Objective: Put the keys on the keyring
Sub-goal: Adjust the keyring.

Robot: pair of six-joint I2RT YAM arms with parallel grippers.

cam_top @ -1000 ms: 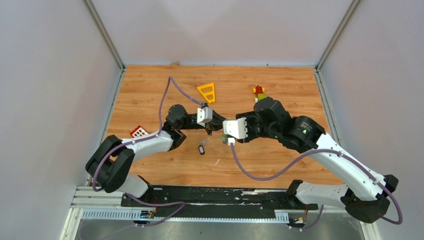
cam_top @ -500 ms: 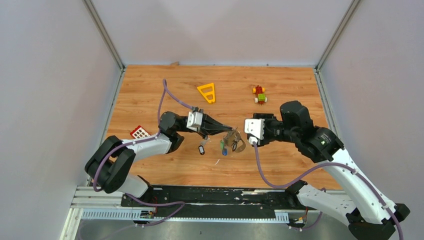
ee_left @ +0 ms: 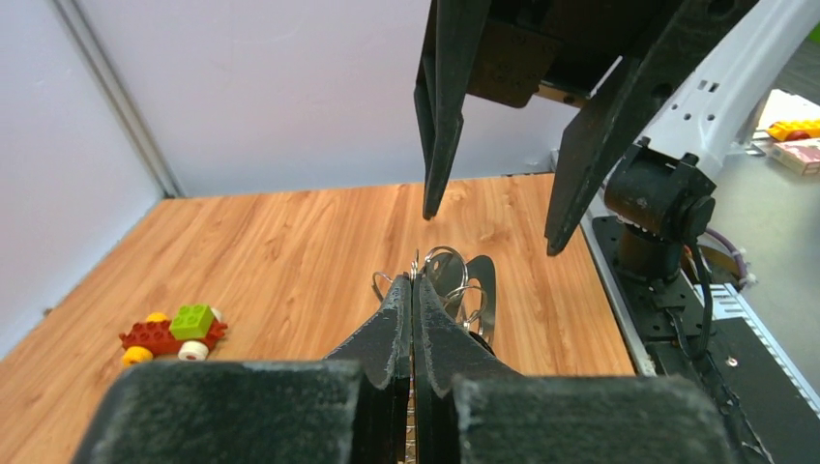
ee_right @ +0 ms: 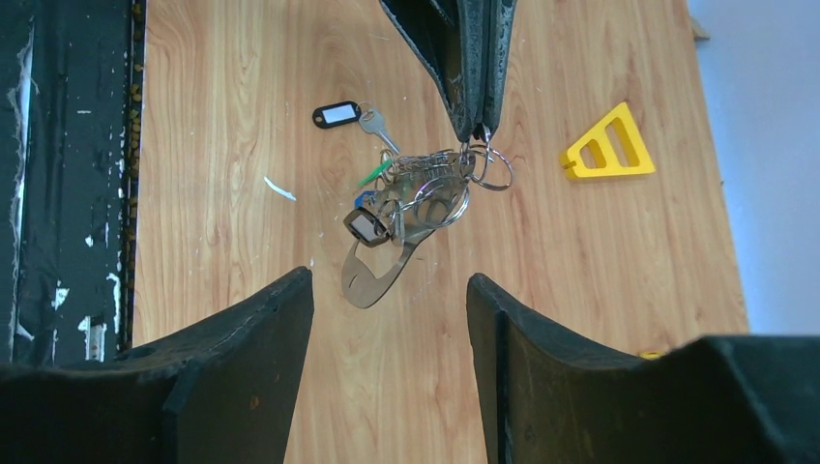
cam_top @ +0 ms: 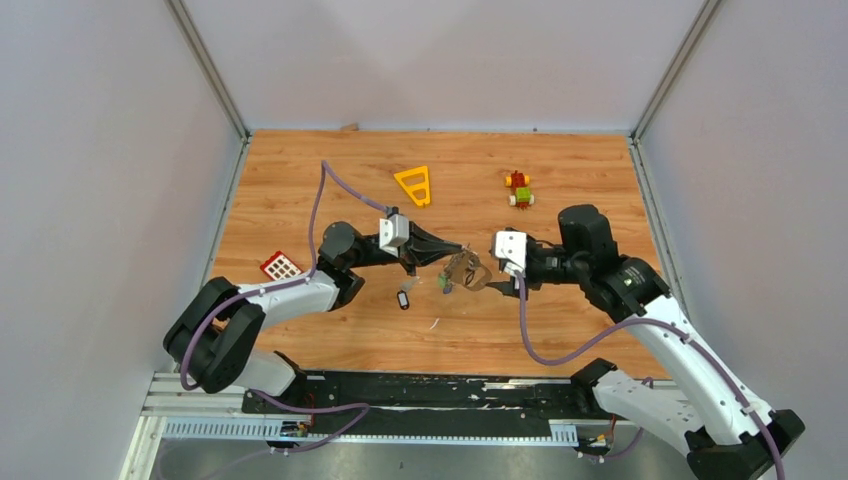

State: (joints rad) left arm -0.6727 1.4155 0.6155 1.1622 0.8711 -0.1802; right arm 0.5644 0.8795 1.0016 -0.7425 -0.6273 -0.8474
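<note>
we see the left gripper clenched on the keyring, keys dangling; right gripper hangs released at its three o'clock, apart.

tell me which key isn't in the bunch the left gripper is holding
The black-tagged key lying flat on the table by itself, its tag showing a white label. The other keys dangle together in the bunch pinched by the shut left gripper.
</note>
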